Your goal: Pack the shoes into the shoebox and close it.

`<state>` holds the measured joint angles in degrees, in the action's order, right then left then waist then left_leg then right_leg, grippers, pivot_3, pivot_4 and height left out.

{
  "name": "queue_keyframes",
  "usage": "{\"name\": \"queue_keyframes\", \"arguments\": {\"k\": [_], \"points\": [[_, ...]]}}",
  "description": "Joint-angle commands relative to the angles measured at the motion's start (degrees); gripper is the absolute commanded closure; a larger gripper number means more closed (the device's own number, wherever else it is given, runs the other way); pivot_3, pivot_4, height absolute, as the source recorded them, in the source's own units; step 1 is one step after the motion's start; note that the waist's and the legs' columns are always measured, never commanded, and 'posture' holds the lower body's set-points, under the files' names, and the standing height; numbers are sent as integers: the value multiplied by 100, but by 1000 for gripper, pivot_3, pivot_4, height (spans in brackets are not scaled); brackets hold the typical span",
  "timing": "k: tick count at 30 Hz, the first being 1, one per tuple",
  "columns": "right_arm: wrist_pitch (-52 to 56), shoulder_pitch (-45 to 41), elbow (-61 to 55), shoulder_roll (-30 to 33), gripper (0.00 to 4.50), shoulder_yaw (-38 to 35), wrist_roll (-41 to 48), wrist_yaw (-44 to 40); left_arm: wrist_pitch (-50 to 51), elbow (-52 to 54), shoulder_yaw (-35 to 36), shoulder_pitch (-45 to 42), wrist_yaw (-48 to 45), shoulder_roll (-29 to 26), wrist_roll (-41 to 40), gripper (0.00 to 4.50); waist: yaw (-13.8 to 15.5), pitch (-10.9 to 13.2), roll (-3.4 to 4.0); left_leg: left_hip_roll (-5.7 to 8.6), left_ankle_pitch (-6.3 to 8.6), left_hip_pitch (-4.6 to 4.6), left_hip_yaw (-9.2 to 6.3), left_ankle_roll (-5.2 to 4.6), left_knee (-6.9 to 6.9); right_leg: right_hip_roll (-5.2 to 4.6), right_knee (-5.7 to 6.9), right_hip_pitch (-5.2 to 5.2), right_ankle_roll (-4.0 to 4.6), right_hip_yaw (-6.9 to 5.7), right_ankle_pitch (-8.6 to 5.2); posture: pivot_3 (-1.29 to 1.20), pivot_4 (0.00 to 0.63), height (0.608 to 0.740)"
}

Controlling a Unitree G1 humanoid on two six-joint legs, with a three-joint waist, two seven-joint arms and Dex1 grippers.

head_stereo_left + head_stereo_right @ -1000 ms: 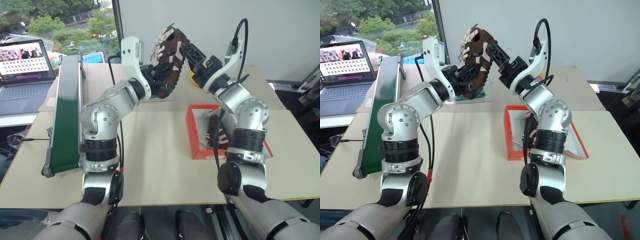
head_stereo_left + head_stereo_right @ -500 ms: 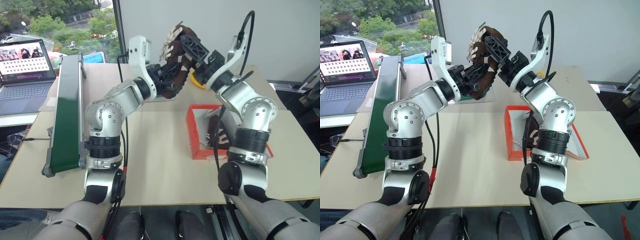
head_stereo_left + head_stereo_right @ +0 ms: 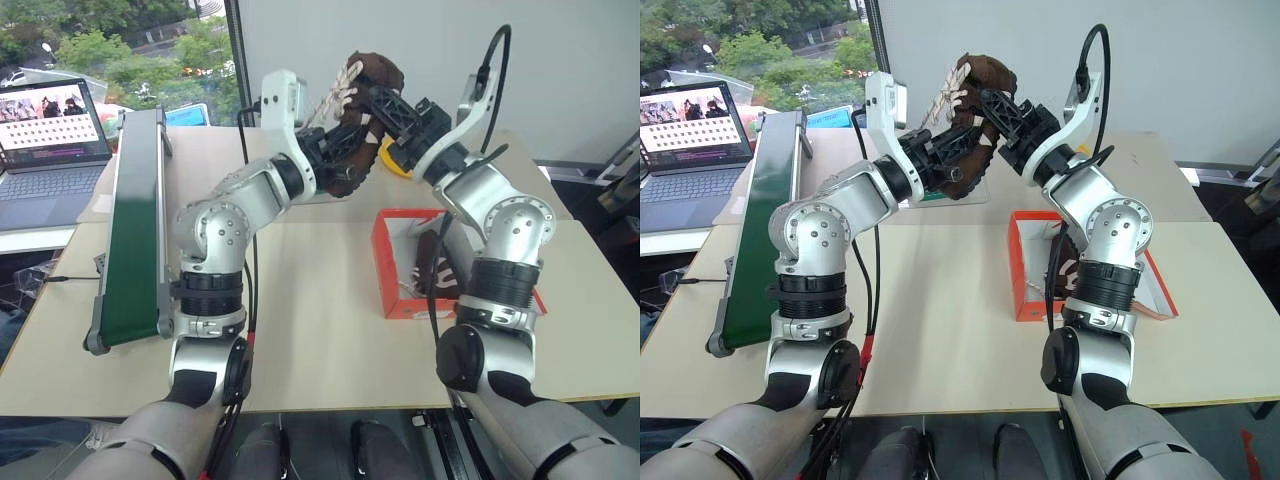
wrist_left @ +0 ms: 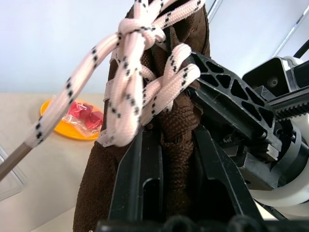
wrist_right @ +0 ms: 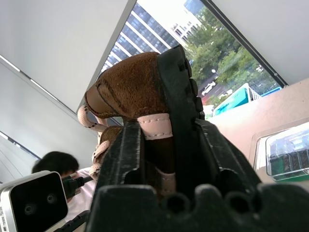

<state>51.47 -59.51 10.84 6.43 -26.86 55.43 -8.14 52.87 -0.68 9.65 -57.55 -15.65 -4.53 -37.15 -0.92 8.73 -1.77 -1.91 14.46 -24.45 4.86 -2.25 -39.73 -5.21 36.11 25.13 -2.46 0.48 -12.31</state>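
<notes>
Left wrist view: left gripper (image 4: pixel 176 159) jaws clamped tight on the brown suede shoe (image 3: pixel 352 125), cream laces (image 4: pixel 140 77) dangling. Right gripper (image 5: pixel 161 145) jaws nearly closed, pinching the same shoe's upper edge. Held high above the tabletop (image 3: pixel 300 300). Second shoe (image 3: pixel 440 268) already inside the orange-red shoebox (image 3: pixel 385 255).

Brightness: daylight is filling the scene evenly; nothing is sitting in deep dark.
Source: light is coming in through the window (image 3: pixel 120 40) at the far left.
Glare: the sky behind the shoe (image 5: pixel 130 92) is washing out to white in the right wrist view.
Shadows: soft shadows are lying on the table (image 3: pixel 310 300) under the arms.
Focus: the lace (image 4: pixel 130 92) is showing crisp; the orange dish (image 4: pixel 72 121) behind is blurring slightly.
Laptop screen (image 3: pixel 50 115): it is glowing, readable, not overexposing.
</notes>
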Motion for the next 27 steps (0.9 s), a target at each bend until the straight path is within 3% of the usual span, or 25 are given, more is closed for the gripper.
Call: {"name": "queue_keyframes", "arguments": {"k": [1, 6, 9, 14, 19, 27], "points": [[-65, -215, -155, -71, 3672, 82, 278, -118, 2, 120, 104, -300, -231, -164, -249, 3252, -4, 0, 0, 0, 0, 0, 0, 0, 0, 0, 0, 0, 0, 0, 0, 0, 150, 740], [-227, -316, -39, 56, 3899, 111, 88, -115, -76, 49, 157, -482, -475, -675, -177, 1535, -14, 1, 1, -1, -2, 1, 1, 3, 1, 2, 1, 1, 0, 1, 0, 0, 150, 740], [-369, -538, 239, 512, 3907, 140, -263, -106, -115, 72, 661, -337, -373, -1210, -170, 446, -29, 2, 4, -1, -2, 1, 1, 3, 0, 1, 0, 1, 0, 2, 0, 0, 150, 740], [74, -742, 554, 1572, 3908, 653, -842, -419, -207, 305, 557, 369, -564, -2002, 158, 424, -23, 5, 9, -1, -2, 4, 2, 4, 8, 1, -1, 3, 0, 3, 0, 0, 150, 740], [914, -850, 778, 3001, 3908, 2081, -1918, -1124, -161, 755, 124, 932, -947, -2381, 193, 424, 33, 8, 7, 0, -2, -13, 11, 4, -1, -6, -16, 3, -3, -1, 0, 0, 150, 740], [1239, -779, 1570, 3631, 3908, 2773, -2491, -2479, -86, 1222, -400, 1396, -1159, -2400, 291, 424, 11, 9, 8, 0, 7, -13, 10, -13, 0, 0, -24, 4, -8, 6, 2, 0, 150, 740]]}}
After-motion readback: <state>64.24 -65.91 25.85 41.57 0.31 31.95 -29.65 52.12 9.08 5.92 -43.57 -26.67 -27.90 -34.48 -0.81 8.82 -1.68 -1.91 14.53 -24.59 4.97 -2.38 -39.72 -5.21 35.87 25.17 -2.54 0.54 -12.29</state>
